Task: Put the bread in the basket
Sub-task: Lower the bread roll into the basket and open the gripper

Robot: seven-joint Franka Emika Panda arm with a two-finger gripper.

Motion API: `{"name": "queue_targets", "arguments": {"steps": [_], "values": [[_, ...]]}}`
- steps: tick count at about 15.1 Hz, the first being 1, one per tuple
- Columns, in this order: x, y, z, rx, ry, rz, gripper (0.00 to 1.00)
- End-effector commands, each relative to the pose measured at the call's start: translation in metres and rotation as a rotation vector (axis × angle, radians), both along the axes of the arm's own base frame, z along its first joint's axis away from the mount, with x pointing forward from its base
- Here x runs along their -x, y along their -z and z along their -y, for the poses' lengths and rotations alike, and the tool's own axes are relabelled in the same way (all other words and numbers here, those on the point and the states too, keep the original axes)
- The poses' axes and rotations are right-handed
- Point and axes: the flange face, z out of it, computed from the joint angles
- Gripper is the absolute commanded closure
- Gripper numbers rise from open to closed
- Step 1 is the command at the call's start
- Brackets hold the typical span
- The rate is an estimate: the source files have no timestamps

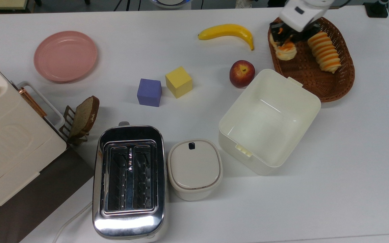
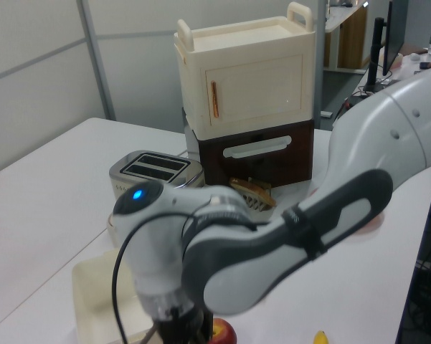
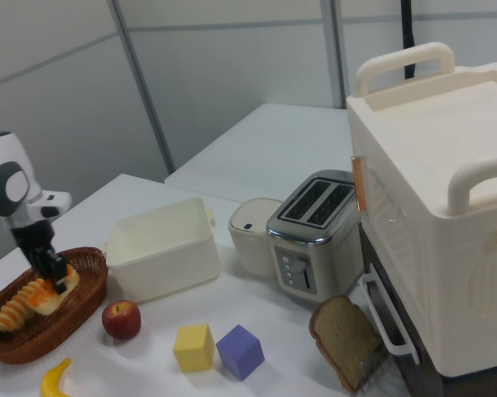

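Note:
My gripper is opening to let go of the bread, a small lumpy cream bun with orange patches. The bun is over the top view's left end of the brown wicker basket, just inside the rim. A longer striped spiral roll lies in the basket to the bun's right. In the right view the gripper hangs over the basket with the bread under it, beside the roll. Whether the bun touches the basket floor I cannot tell.
A banana and an apple lie left of the basket. The cream square tub stands just below it in the top view. Yellow and purple cubes, a pink plate, toaster, lidded pot and toast lie farther left.

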Motion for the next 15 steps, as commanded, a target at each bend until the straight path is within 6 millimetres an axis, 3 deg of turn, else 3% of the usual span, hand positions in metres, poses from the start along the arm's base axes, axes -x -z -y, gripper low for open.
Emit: {"name": "queue_targets", "arguments": {"steps": [1,2,6,8,10,15], "values": [[0.019,0.012,-0.043,0.03,0.017,0.003,0.35],[0.021,0.02,-0.049,0.044,0.034,0.001,0.0],[0.017,0.021,-0.051,0.102,0.083,0.061,0.0],[0.017,0.01,-0.048,0.106,0.088,0.071,0.0],[0.018,-0.002,-0.033,0.152,0.1,0.047,0.0],[-0.015,-0.073,0.071,0.144,0.125,-0.008,0.0]]}}
